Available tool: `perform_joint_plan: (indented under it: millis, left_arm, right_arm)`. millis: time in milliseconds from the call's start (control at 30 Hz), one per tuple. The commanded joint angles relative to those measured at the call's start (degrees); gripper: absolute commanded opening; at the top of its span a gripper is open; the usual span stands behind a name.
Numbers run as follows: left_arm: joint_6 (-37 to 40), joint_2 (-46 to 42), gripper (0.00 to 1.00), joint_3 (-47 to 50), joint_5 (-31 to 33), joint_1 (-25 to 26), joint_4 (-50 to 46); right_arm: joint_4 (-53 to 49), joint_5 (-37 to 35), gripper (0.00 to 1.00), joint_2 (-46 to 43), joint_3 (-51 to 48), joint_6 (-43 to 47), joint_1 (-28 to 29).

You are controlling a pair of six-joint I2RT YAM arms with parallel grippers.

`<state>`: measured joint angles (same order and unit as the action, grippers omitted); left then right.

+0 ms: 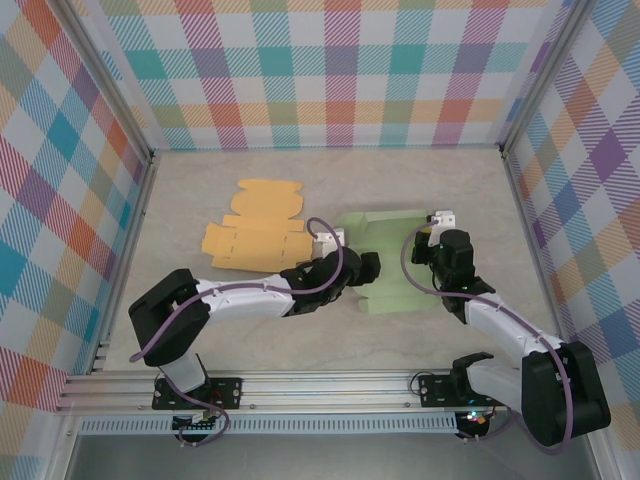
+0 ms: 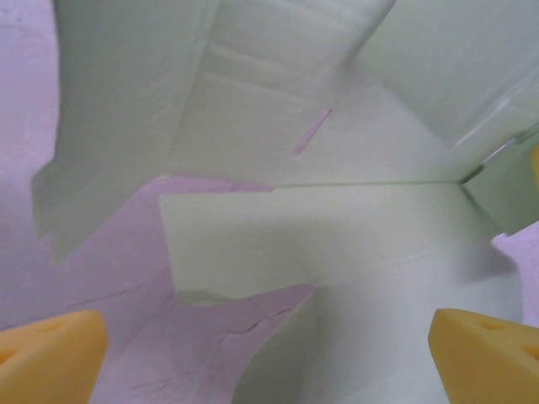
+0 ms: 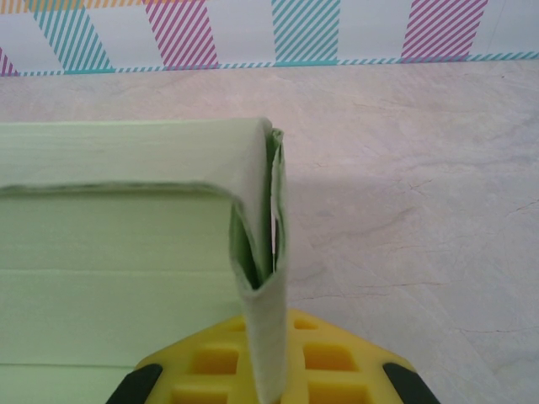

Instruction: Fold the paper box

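Observation:
The pale green paper box [image 1: 385, 232] lies partly folded in the middle of the table, with one wall raised on its right side. My right gripper [image 1: 424, 246] is shut on that upright folded wall [image 3: 268, 278], whose doubled layers stand between its yellow pads [image 3: 337, 362]. My left gripper [image 1: 367, 268] hovers low over the box's left part and stands open. In the left wrist view its yellow fingertips [image 2: 52, 353] sit far apart at the bottom corners, with green panels and flaps [image 2: 337, 236] spread below and nothing held between them.
One flat orange box blank lies to the left of the green box, toward the back. Checked walls and a metal frame [image 1: 525, 190] enclose the table. Bare tabletop [image 3: 404, 168] lies to the right of the raised wall.

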<state>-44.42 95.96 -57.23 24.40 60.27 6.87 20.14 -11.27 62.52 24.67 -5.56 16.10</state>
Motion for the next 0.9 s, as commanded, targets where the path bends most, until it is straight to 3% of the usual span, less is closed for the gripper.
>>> perform_joint_plan:
  millis: [0, 100, 433, 633, 867]
  left_arm:
    - [-1.25, 1.68, 0.98, -3.16, 2.05, 0.55, -2.75]
    - [1.04, 2.97, 0.96, -4.31, 1.57, 0.47, -0.26]
    - [6.64, 4.62, 0.72, -7.60, -2.77, 0.48, 6.78]
    - [7.14, 6.79, 0.66, -9.57, -4.37, 0.55, 8.13]
    - [8.16, 8.88, 0.65, -11.93, -0.64, 0.56, 6.74]
  right_arm:
    - [2.05, 0.72, 0.00, -0.55, -0.41, -1.12, -0.12]
    - [2.11, 0.76, 0.00, -0.41, -0.39, -1.04, -0.10]
    - [2.40, 1.07, 0.00, -0.03, -0.24, -0.99, -0.15]
    - [2.34, 1.00, 0.00, -0.03, -0.23, -0.91, -0.10]
    - [2.00, 0.88, 0.00, -0.44, -0.32, -1.06, -0.16]
